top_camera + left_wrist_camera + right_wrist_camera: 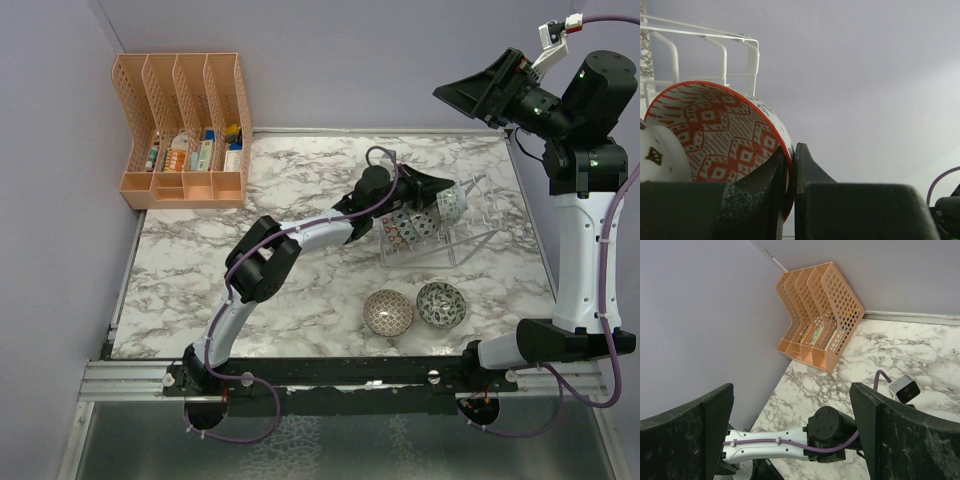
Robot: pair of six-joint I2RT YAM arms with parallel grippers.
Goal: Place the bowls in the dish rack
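Observation:
My left gripper (pixel 440 192) reaches into the wire dish rack (pixel 470 215). In the left wrist view it (pixel 791 150) is shut on the rim of a red patterned bowl (pixel 720 135), which stands on edge among the rack's wires (pixel 715 37). Other bowls (pixel 403 228) stand in the rack, partly hidden by the gripper. A brownish bowl (pixel 388 312) and a dark grey-green bowl (pixel 441 304) lie on the table in front of the rack. My right gripper (pixel 472 92) is raised high at the back right, open and empty (pixel 790 395).
An orange file organiser (pixel 185 130) stands at the back left corner, also in the right wrist view (pixel 820 315). The marble table (pixel 250 290) has walls at the back and left. The white underside of another bowl (pixel 660 155) sits beside the red one.

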